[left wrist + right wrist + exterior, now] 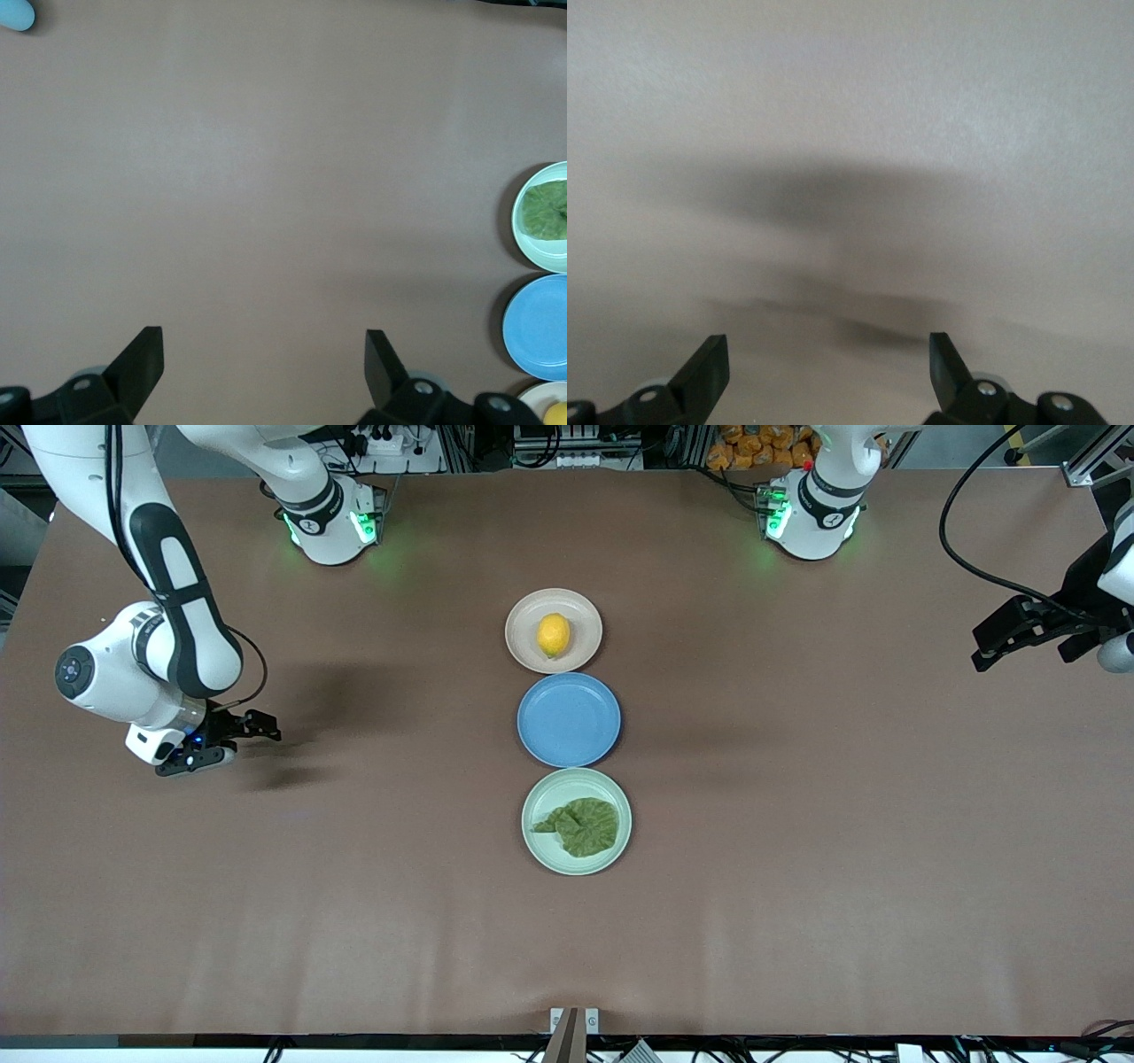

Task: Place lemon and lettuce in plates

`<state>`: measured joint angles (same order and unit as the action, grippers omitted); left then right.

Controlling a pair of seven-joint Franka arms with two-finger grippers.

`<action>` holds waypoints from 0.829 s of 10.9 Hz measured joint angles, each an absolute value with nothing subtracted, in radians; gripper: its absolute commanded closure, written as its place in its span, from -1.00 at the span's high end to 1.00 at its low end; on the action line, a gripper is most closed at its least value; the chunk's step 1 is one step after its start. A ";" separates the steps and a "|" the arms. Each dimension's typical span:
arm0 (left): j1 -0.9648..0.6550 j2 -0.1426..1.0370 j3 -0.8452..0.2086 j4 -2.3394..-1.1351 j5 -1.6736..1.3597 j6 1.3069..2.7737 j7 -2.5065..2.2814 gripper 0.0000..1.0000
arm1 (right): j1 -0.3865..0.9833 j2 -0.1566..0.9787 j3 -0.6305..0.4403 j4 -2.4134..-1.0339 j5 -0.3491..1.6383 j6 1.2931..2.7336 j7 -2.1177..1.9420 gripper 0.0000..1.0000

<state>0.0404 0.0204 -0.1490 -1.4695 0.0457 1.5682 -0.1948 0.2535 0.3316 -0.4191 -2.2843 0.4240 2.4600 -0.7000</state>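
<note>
The yellow lemon [554,635] lies in the beige-pink plate [524,613], the plate farthest from the front camera. The crinkled green lettuce [583,825] lies flat in the mint green plate [537,849], the nearest one. My right gripper [254,744] hovers open and empty over bare table toward the right arm's end. Its wrist view shows only its open gripper [828,347] and shadow. My left gripper [978,648] hangs open and empty at the left arm's end. Its open gripper [264,343] faces bare table, with the lettuce [545,211] and the lemon [556,414] at the frame's edge.
A blue plate [569,719] sits between the two plates, touching or nearly touching both, and shows too as the blue plate [536,328]. A black cable [966,558] loops over the table at the left arm's end. Orange packets [762,447] lie past the table edge by the bases.
</note>
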 measured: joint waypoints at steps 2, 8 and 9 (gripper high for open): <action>0.040 0.020 -0.149 -1.470 0.046 1.568 -0.194 1.00 | 0.258 0.322 -0.418 -2.253 0.395 2.460 -0.700 1.00; 0.041 0.021 -0.149 -1.472 0.046 1.568 -0.194 1.00 | 0.253 0.318 -0.421 -2.069 0.287 2.334 -0.699 1.00; 0.042 0.022 -0.148 -1.472 0.046 1.568 -0.194 1.00 | 0.253 0.319 -0.422 -2.059 0.284 2.332 -0.699 1.00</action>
<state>0.0420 0.0216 -0.1484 -1.4722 0.0456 1.5678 -0.1937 0.2527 0.3186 -0.4217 -2.0588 0.2841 2.3325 -0.6991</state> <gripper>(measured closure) 0.000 0.000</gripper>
